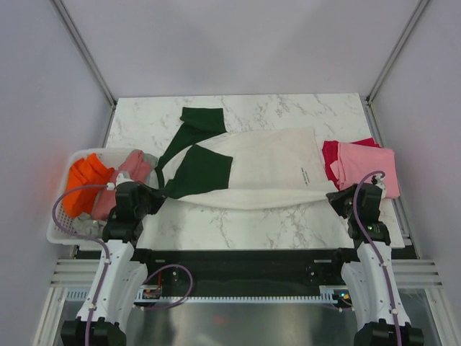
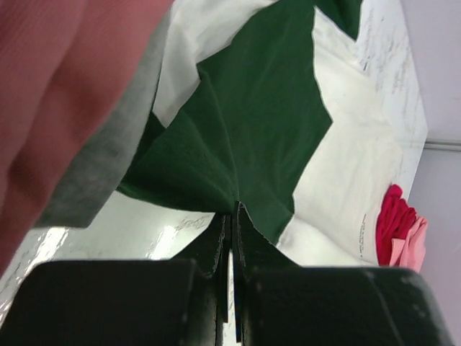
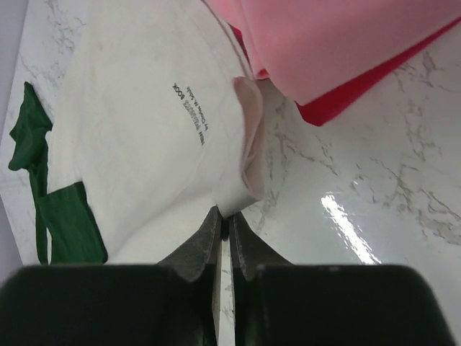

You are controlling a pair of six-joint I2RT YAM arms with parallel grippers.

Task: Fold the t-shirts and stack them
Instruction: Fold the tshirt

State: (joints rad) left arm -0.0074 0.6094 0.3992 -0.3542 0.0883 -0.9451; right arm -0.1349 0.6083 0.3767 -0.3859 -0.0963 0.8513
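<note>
Left jaws and right jaws pinching cream t-shirt [image 1: 270, 167], basket [image 1: 56, 232] holding orange t-shirt [image 1: 85, 184], dusty-rose t-shirt [image 1: 130, 170], grey t-shirt [image 2: 101, 167]

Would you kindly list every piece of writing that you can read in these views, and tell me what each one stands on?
Black print, two short lines on the cream t-shirt: seen sideways, too small and blurred to read reliably; the bigger line may end in "BOOK".
Pink t-shirt and crimson t-shirt: no writing visible.
</note>
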